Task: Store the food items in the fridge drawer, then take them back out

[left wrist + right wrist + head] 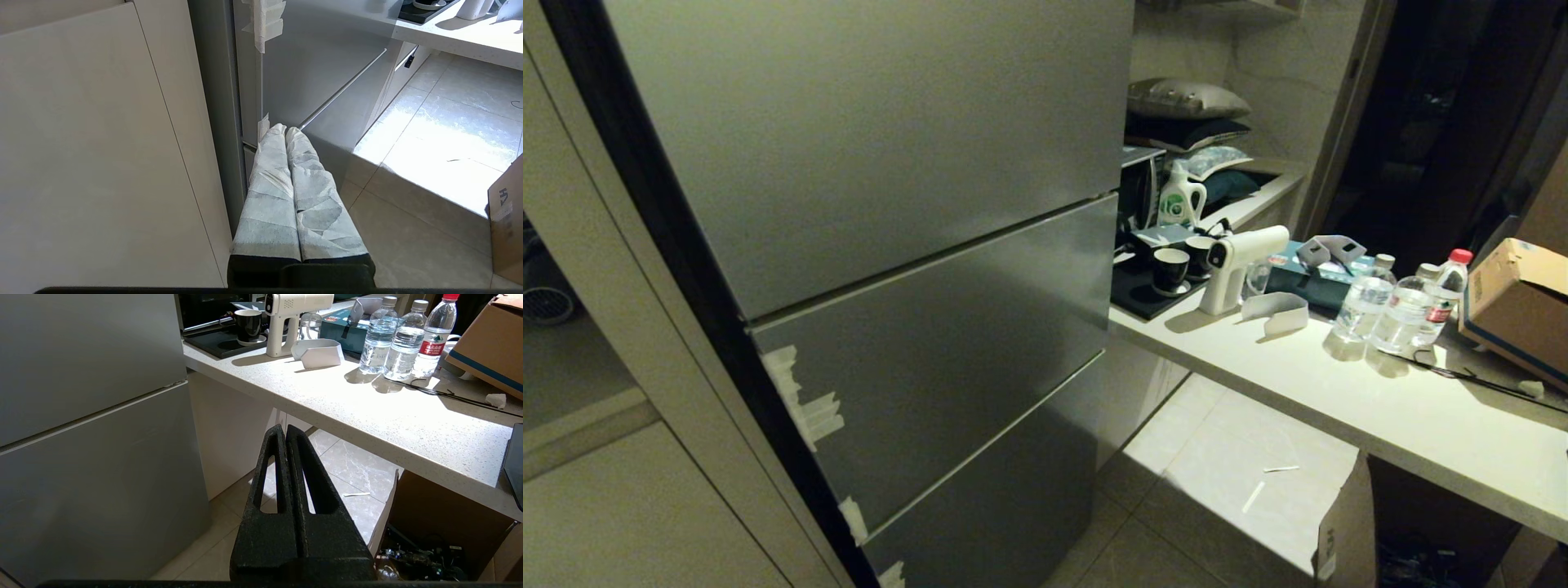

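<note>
Left pincer (286, 130): paper-wrapped fingers pressed together, closed on nothing, parked low beside the fridge's taped edge. Right pincer (285, 428): black fingers closed flat against each other, empty, hanging between the fridge front and the bench (1380, 408). Neither arm shows in the head view.

Fridge drawer (939, 351): middle panel of three, brushed grey front, shut flush with the panels above and below. White tape scraps (805, 400) on its left edge. Its long axis runs side to side across the fridge, front face toward the robot; in the head view the whole fridge sits skewed, so the panel seams slope up to the right.

Food items: none visible in any view, neither the potato nor the green item. Can't tell where they are, whether on the bench out of frame or already inside.

Progress, judged: nothing looks started. Drawer closed, both pincers empty, so opening, loading, closing and taking back out all appear left to do.

Farther: bench to the right holds water bottles (1401, 310), a white spray gun (1233, 265), black cups (1172, 268) on a dark tray, a cardboard box (1515, 302). Detergent jug (1180, 200) and cushions (1188, 100) on shelves behind.
</note>
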Robot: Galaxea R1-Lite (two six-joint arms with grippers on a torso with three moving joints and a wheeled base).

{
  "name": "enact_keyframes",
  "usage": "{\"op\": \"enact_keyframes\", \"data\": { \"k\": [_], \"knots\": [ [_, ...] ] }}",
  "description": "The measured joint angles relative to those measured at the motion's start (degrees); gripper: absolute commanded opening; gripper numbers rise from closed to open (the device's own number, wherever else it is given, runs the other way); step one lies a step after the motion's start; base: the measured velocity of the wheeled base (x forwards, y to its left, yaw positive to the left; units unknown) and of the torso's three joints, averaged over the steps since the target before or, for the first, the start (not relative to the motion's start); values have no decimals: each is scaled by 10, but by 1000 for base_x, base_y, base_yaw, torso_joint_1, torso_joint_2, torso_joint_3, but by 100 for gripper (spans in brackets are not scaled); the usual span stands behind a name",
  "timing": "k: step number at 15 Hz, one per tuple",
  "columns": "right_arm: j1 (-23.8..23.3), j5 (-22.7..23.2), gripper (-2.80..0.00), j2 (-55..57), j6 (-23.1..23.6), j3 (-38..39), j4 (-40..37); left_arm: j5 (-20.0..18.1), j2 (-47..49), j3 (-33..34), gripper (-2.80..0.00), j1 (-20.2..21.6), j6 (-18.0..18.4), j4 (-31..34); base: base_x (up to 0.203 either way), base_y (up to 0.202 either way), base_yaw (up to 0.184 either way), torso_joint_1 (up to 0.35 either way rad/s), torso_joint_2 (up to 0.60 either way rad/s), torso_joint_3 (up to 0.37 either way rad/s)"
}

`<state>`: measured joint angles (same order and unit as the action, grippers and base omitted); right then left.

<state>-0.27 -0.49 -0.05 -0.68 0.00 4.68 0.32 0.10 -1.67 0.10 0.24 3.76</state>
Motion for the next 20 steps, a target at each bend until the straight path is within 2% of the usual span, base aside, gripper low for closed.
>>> {"op": "enact_keyframes", "data": {
  "k": [4, 7, 11, 14, 17, 20],
  "knots": [
    [0, -1, -280, 0, -2, 0, 0, -1, 0, 0, -280, 0, -1, -3, 0, 0, 0, 0, 0, 0],
    [0, -2, -280, 0, -4, 0, 0, -6, 22, -47, -280, -1, -2, -11, 0, 0, 0, 0, 0, 0],
    [0, -1, -280, 0, -3, 0, 0, -9, 177, -106, -280, -9, -11, -61, 0, 0, 0, 0, 0, 0],
    [0, -1, -280, 0, -4, 0, 0, -10, 362, -126, -280, -10, -34, -167, 0, 0, 0, 0, 0, 0],
    [0, -1, -280, 0, -4, 0, 0, -11, 565, -140, -280, -9, -49, -326, 0, 0, 0, 0, 0, 0],
    [0, -1, -280, 0, -4, 0, 1, -12, 723, -163, -280, 12, -56, -475, 0, 0, 0, 0, 0, 0]
  ]
}}
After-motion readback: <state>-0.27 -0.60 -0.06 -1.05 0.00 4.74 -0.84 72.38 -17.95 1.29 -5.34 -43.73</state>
